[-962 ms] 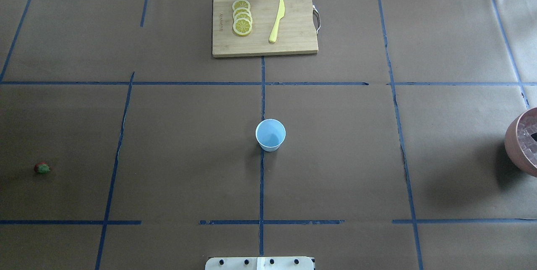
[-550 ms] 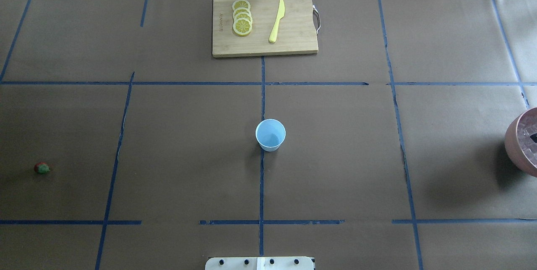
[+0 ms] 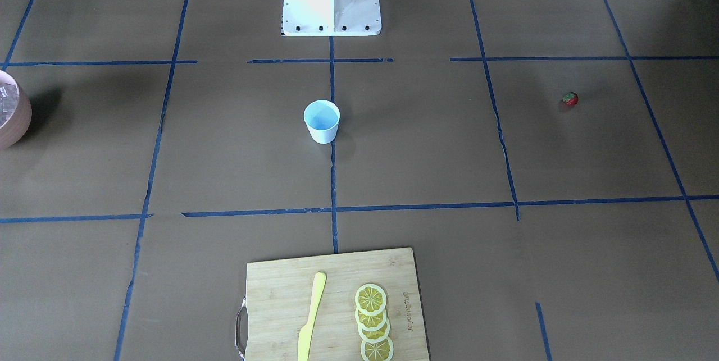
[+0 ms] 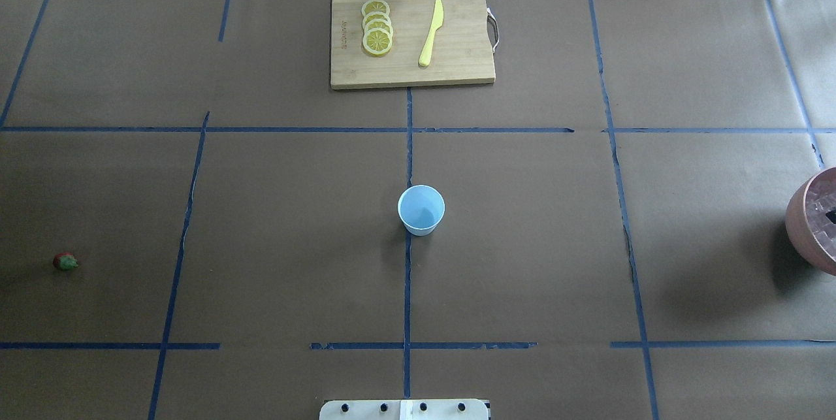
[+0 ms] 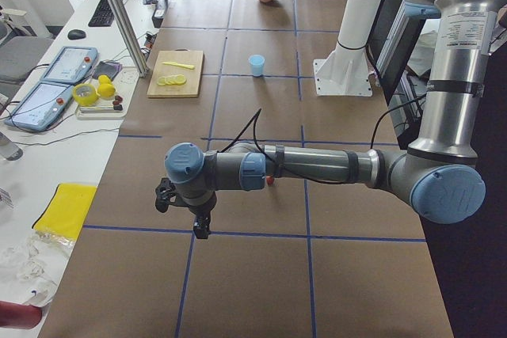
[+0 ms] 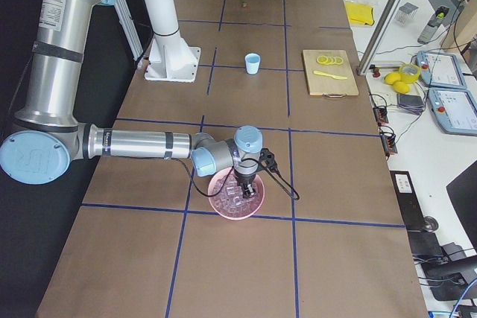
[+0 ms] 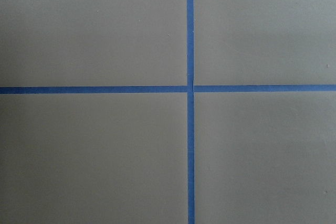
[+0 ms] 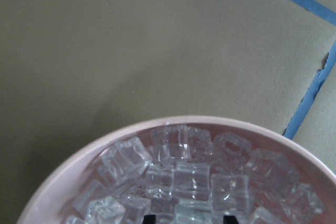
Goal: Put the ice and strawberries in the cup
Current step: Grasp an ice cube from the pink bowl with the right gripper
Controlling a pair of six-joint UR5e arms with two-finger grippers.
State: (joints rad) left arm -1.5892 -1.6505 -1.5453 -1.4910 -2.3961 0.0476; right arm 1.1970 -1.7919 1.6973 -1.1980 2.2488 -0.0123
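Right pincer (image 8: 187,217) tips apart astride ice (image 8: 191,179) in bowl (image 8: 68,182), far right of cup (image 4: 421,210); clamped or not, cannot tell. Cubes hard, slick, light: pinch flat opposite faces

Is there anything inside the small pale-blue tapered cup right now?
No, the small pale-blue tapered cup shows only its bare bottom in the overhead view.

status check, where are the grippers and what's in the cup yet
Right gripper open, low over ice in pink bowl. Left gripper over bare table, state unclear. Cup empty, strawberry on table. Nothing between bowl and cup.
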